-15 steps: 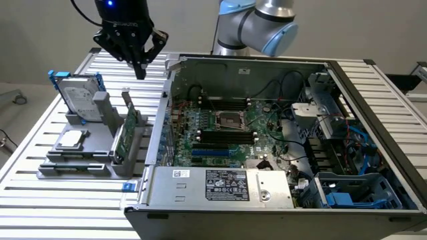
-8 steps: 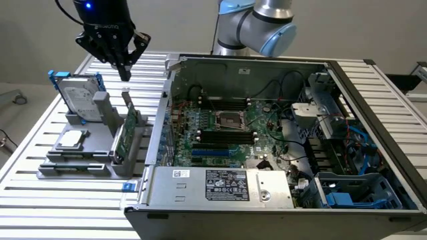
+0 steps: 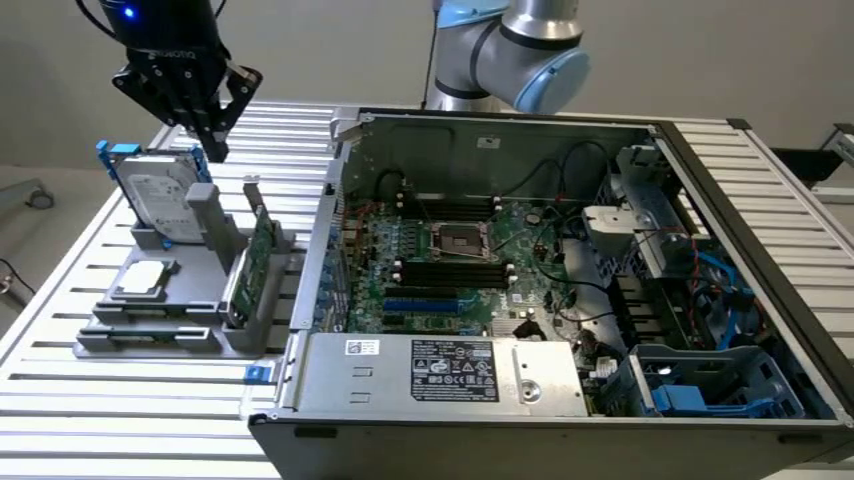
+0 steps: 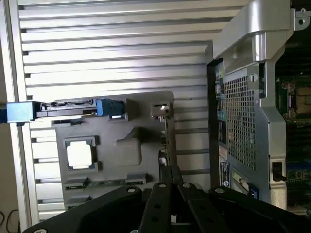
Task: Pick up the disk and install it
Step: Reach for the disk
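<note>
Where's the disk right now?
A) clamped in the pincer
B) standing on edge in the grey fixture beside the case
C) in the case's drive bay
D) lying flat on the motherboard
B: the disk in its blue carrier stands on edge in the grey fixture at the exterior view's left, and the pincer near its upper corner is shut with nothing between its fingers.

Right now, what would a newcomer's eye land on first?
The open computer case, motherboard exposed, sits at the exterior view's right. At that view's left, the blue-framed disk stands upright in a grey holder, with the black gripper hanging close by, jaws shut, holding nothing.
</note>
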You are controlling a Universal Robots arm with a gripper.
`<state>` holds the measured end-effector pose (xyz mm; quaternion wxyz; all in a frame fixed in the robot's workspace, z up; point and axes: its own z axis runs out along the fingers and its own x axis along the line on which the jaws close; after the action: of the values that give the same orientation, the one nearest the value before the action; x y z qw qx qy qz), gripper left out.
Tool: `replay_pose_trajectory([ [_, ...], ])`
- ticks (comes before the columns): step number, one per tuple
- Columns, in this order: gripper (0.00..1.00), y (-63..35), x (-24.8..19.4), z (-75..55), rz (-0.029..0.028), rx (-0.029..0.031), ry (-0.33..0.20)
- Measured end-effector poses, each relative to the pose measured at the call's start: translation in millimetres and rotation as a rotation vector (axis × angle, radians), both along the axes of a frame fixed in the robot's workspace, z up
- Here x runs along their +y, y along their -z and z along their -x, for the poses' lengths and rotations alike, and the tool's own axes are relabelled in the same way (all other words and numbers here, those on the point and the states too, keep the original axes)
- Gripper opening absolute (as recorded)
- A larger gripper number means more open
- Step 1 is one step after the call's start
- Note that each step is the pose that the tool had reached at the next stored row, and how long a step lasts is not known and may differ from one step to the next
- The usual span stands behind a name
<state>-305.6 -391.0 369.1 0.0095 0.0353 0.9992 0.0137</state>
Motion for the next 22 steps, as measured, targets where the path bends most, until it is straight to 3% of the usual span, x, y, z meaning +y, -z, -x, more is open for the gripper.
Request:
replay_pose_trajectory([
  [5, 0.11, 0.0, 6.3, 22.6, 0.0, 0.0068, 0.0],
  [10, 0.11, 0.0, 16.0, 44.5, 0.0, 0.0093, 0.0],
  [15, 0.11, 0.0, 27.7, 65.2, 0.0001, 0.0094, 0.0],
  [22, 0.11, 0.0, 47.7, 92.5, 0.0023, 0.0095, 0.0],
])
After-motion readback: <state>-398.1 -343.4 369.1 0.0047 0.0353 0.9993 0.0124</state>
